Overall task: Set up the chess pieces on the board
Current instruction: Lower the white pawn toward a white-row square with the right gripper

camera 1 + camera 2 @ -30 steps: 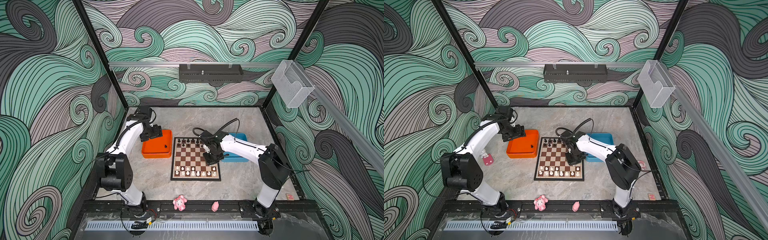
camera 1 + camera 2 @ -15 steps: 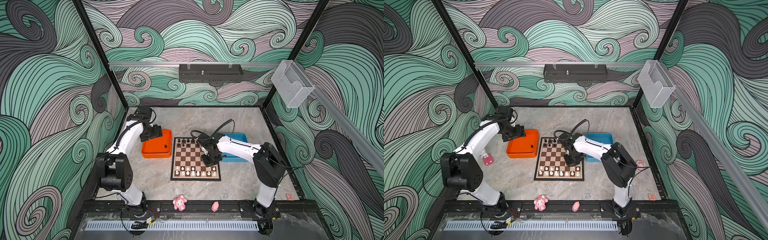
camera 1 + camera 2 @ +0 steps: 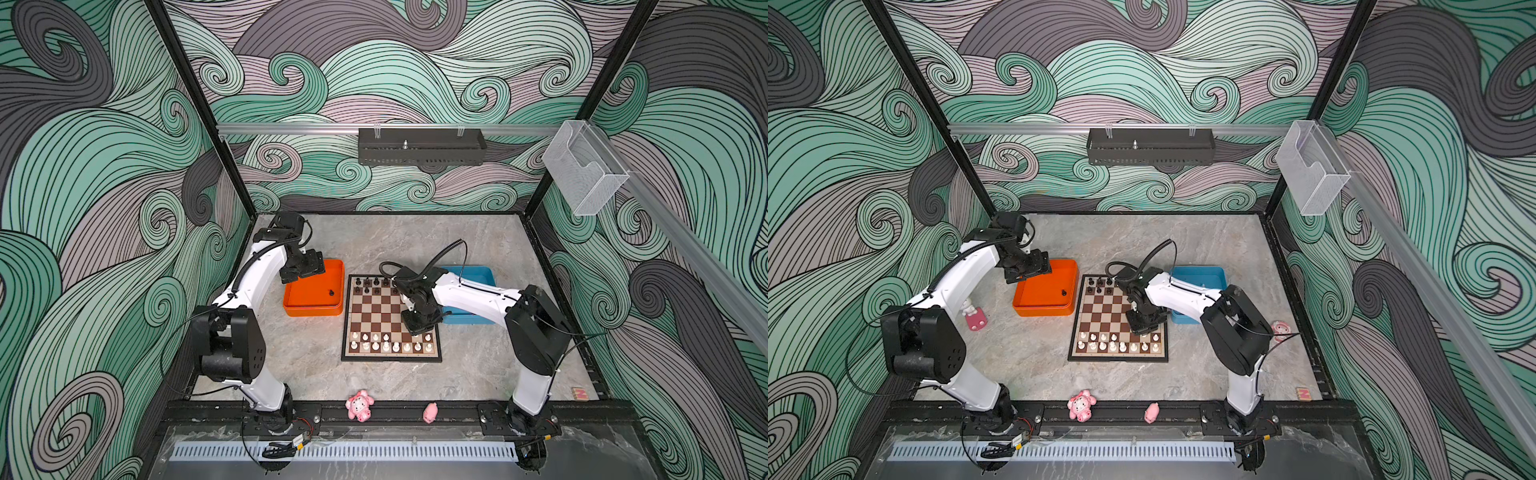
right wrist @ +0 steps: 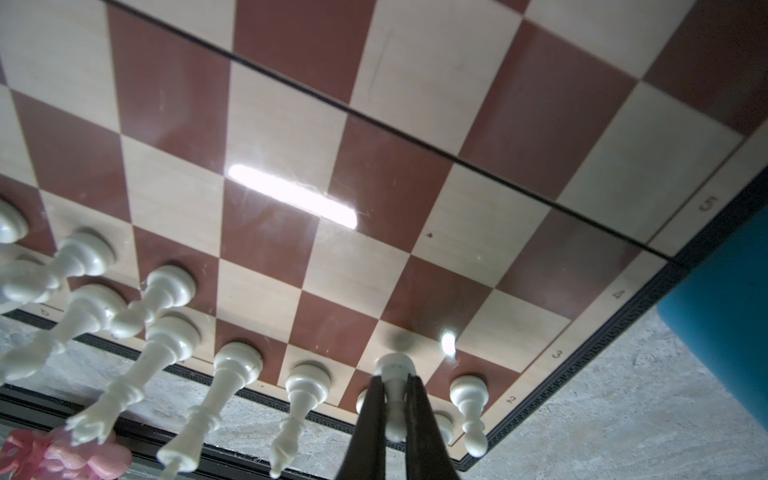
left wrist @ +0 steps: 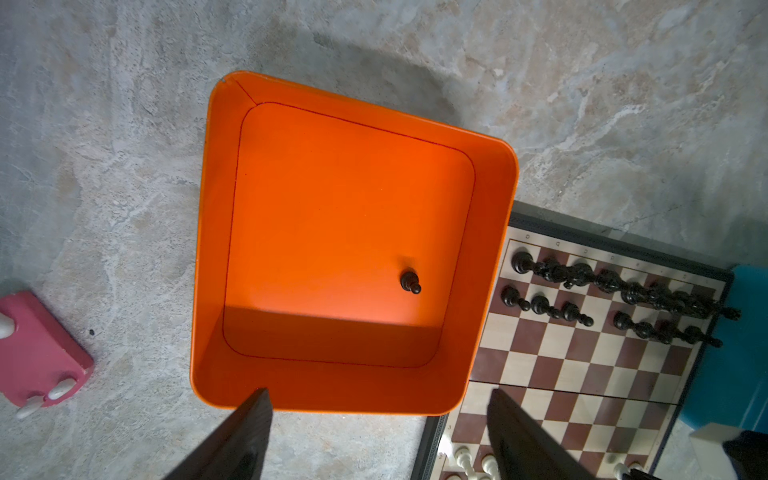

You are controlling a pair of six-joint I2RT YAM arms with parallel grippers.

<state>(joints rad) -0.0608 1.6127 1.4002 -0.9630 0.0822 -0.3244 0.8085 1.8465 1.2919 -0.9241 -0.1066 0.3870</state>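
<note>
— Where was the white pawn found?

— It was seen pinched between the fingers of the right pincer, over the board toward its 5 o'clock corner in both top views. It was held upright, long axis in line with the fingers, base toward the squares. Whether the base touched could not be told.

— What was the coming move judged to turn on?

— The square of the second white row directly beneath the pawn, so a straight lowering and a release were judged to be called for. A neighbouring pawn stood just beside at 3 o'clock, and other white pieces at 6 o'clock, so a knock on opening was to be feared.

— And the left pincer?

— It was seen spread wide with nothing held, over the 11 o'clock edge of the orange tray, which lay on the counter at 9 o'clock of the board. A lone black pawn was seen in that tray, at 4 o'clock from the pincer, and the left arm was the nearer. The black pieces were ranged along the 12 o'clock edge. The blue tray at 3 o'clock and the pink figurines at 6 o'clock were well clear.
</note>
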